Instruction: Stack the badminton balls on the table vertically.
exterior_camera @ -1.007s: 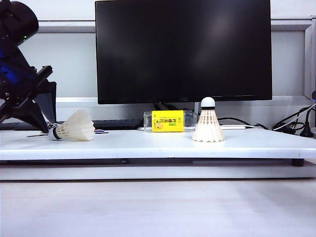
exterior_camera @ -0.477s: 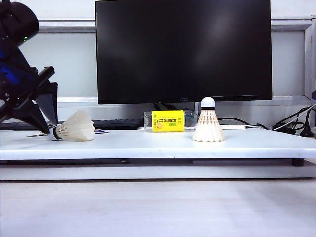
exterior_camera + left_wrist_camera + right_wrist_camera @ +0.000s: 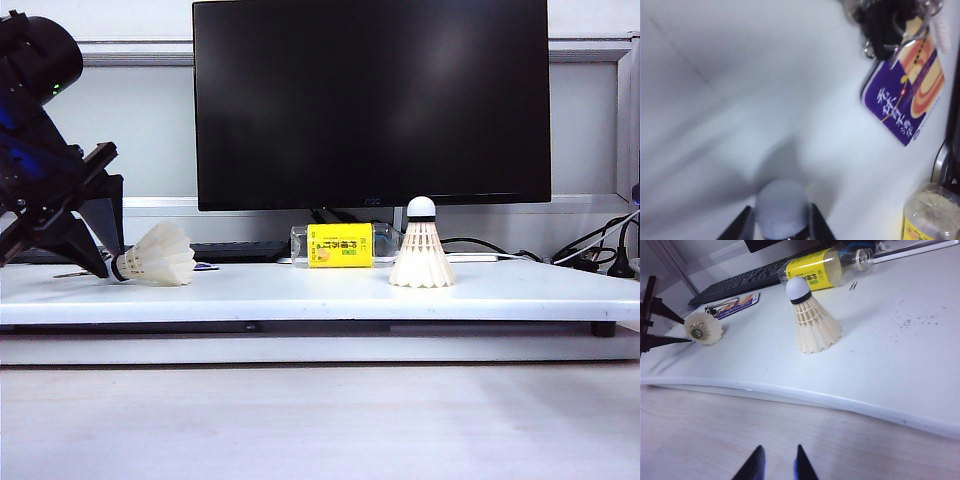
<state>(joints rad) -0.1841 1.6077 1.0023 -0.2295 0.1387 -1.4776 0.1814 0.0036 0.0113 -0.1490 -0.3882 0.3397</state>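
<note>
While one of the badminton balls [image 3: 421, 247] stands upright on its flared skirt, cork tip up, before the black monitor [image 3: 371, 100], the other [image 3: 160, 256] lies on its side well off toward the far left end of the table [image 3: 320, 292] — cork pointing away from the upright one, skirt toward it. The two are well apart, nothing stacked.

At the lying shuttlecock's cork sits the left gripper [image 3: 108, 262], reaching in from the table's left end; the left wrist camera shows the rounded cork [image 3: 782, 209] between the two dark fingers [image 3: 819, 225], the jaws partly parted and not yet closed on it. The shuttlecock rests on the board between those fingers.

The right gripper [image 3: 776, 462] hangs off the table's front edge, well short of the upright shuttlecock [image 3: 810, 318], over pale wood-grain desktop [image 3: 765, 440]. Its two finger tips stand slightly apart with nothing between them.

Behind the upright shuttlecock, just to its left, a clear bottle with a yellow label [image 3: 340, 245] lies on its side under the monitor. A black keyboard [image 3: 740, 280] runs along the back past the bottle — beside it, near the lying shuttlecock, a purple card on a key ring [image 3: 905, 95]. Cables [image 3: 590, 255] trail at the table's right end.
</note>
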